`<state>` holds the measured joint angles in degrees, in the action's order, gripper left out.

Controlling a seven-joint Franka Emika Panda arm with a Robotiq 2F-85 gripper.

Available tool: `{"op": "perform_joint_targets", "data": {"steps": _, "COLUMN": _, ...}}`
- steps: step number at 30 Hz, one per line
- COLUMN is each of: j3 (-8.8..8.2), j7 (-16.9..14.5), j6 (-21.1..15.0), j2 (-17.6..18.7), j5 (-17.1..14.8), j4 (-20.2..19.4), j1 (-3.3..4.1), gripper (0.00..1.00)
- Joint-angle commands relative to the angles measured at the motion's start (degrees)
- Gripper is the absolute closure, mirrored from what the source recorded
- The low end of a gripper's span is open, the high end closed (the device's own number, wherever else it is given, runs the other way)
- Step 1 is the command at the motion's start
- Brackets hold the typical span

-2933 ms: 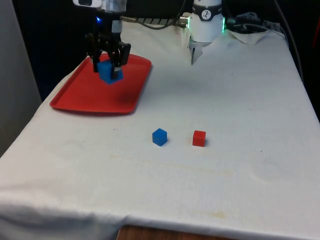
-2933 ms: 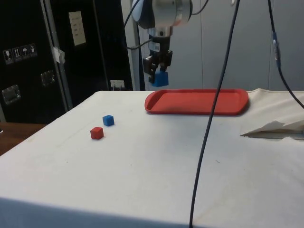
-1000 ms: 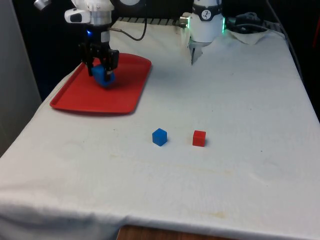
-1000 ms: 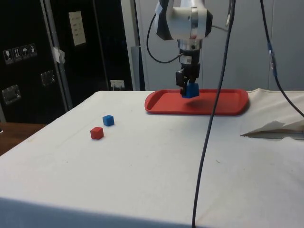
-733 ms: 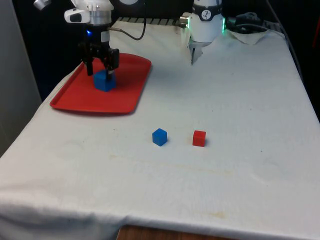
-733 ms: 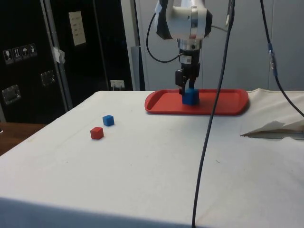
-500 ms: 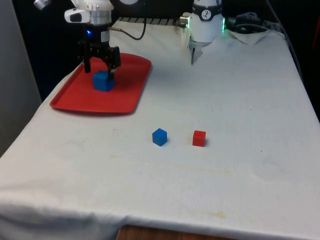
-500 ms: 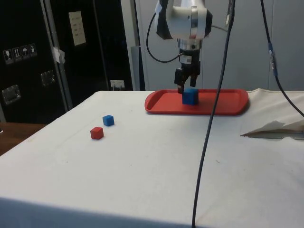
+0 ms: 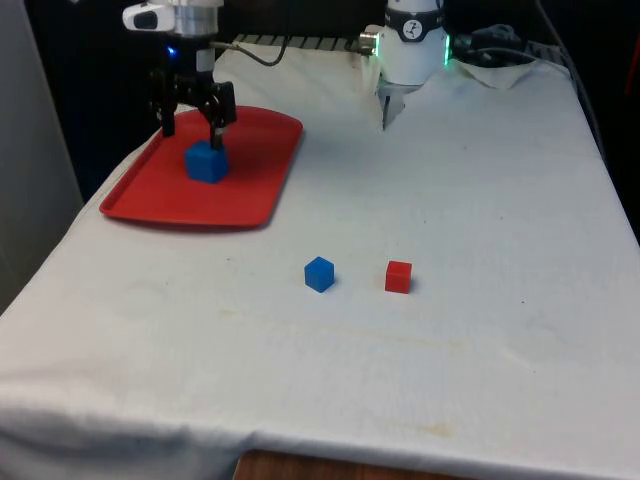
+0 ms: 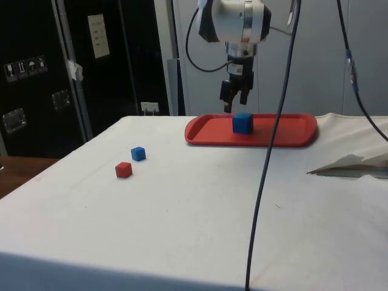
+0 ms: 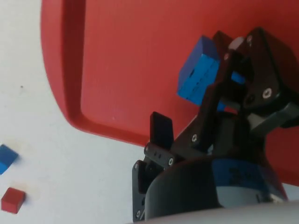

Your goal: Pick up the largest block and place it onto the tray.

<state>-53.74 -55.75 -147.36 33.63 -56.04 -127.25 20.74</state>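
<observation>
The table (image 9: 450, 200), under its white cloth, carried everything in view. The red tray (image 9: 160, 195) (image 10: 279, 136) (image 11: 131, 56) lay toward the front view's left, near the far end. On the tray sat the large blue block (image 9: 206, 161) (image 10: 242, 123) (image 11: 198, 74), resting flat on the tray floor with nothing gripping it.

The gripper (image 9: 191, 118) (image 10: 234, 100) hung just above the block, clear of it. Its two fingers (image 9: 215, 125) were spread apart, wider than the block, with the tips slightly above the block's top face. In the side view the finger tips (image 10: 228, 104) stood above and a little to one side of the block, with a gap visible between them and the block.

Two smaller cubes lay on the bare cloth, well apart from the tray. The small blue block (image 9: 319, 273) (image 10: 138, 153) (image 11: 5, 157) was nearer the tray; the small red block (image 9: 398, 276) (image 10: 123, 170) (image 11: 12, 199) lay just beside it toward the front view's right, not touching. Both sat flat on the cloth.

A dark cable (image 10: 273, 145) hung across the side view in front of the table.
</observation>
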Motion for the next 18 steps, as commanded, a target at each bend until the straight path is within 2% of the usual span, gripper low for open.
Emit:
{"op": "perform_joint_targets", "data": {"steps": 1, "j3": -1.38, "j7": 0.7, "j6": 0.5, "j2": -1.0, "j5": 1.5, "j4": -0.3, "j1": 0.97, "gripper": 0.0}}
{"op": "perform_joint_targets", "data": {"steps": 3, "j3": -1.66, "j7": 0.9, "j6": 0.6, "j2": -1.5, "j5": 1.8, "j4": -0.2, "j1": 1.15, "gripper": 0.0}}
{"op": "perform_joint_targets", "data": {"steps": 4, "j3": -0.57, "j7": 0.0, "j6": 0.0, "j2": -1.2, "j5": 0.5, "j4": 0.0, "j1": 0.34, "gripper": 0.0}}
{"op": "perform_joint_targets", "data": {"steps": 5, "j3": -1.78, "j7": 1.0, "j6": 0.6, "j2": -1.8, "j5": 2.1, "j4": -0.1, "j1": 1.32, "gripper": 0.0}}
{"op": "perform_joint_targets", "data": {"steps": 6, "j3": -1.83, "j7": 1.3, "j6": 0.5, "j2": -2.2, "j5": 2.8, "j4": 0.1, "j1": 1.55, "gripper": 0.0}}
{"op": "perform_joint_targets", "data": {"steps": 10, "j3": -1.83, "j7": 1.9, "j6": 0.6, "j2": -3.4, "j5": 4.3, "j4": 0.5, "j1": 1.66, "gripper": 0.0}}
{"op": "perform_joint_targets", "data": {"steps": 11, "j3": -1.15, "j7": 1.1, "j6": 0.0, "j2": -3.6, "j5": 3.3, "j4": 0.6, "j1": 1.09, "gripper": 0.0}}
{"op": "perform_joint_targets", "data": {"steps": 12, "j3": -1.89, "j7": 2.1, "j6": 0.6, "j2": -3.7, "j5": 4.6, "j4": 0.6, "j1": 1.72, "gripper": 0.0}}
{"op": "perform_joint_targets", "data": {"steps": 18, "j3": -2.23, "j7": 2.5, "j6": 0.6, "j2": -4.8, "j5": 6.1, "j4": 1.6, "j1": 2.41, "gripper": 0.0}}
